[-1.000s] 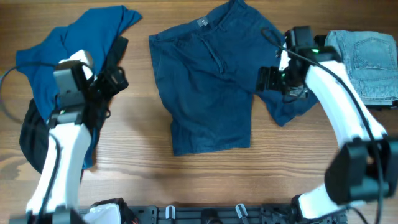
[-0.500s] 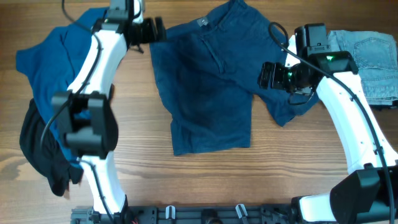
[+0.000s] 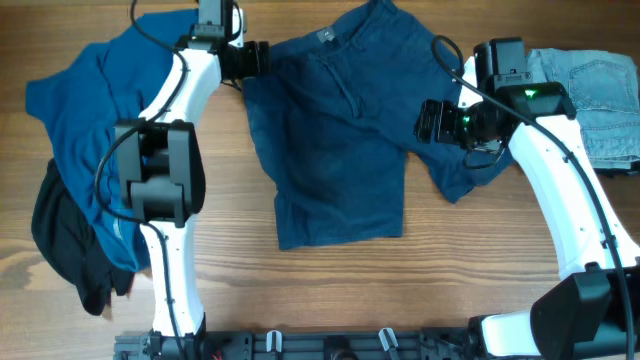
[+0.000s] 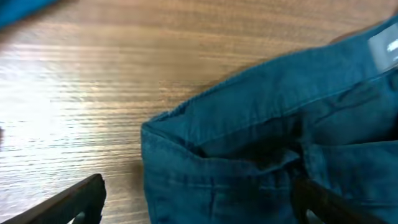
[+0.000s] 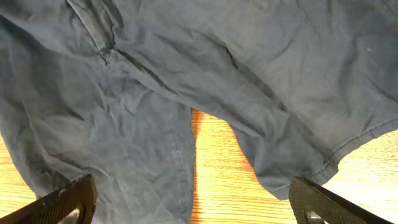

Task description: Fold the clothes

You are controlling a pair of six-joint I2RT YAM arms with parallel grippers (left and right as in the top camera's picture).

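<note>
Around: bright blue shirt [image 3: 85, 90] and black garment [image 3: 60, 240] by the wooden desk's [image 3: 460, 280] left edge; light-wash jeans [image 3: 590, 95] at the right edge.
Dark navy denim shorts [image 3: 330, 140]: flat, mid-desk, toward the far edge.
Left gripper [image 3: 252, 58]: spread, at the waistband corner.
Right gripper [image 3: 430, 122]: spread, over a leg.

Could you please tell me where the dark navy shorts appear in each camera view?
Overhead: shorts spread at centre, waistband toward the top edge.
Left wrist: shorts, waistband corner filling the right and lower frame.
Right wrist: shorts cover most of the frame, legs parting at lower centre.
Shared landmark: wooden table bordering the fabric.
</note>
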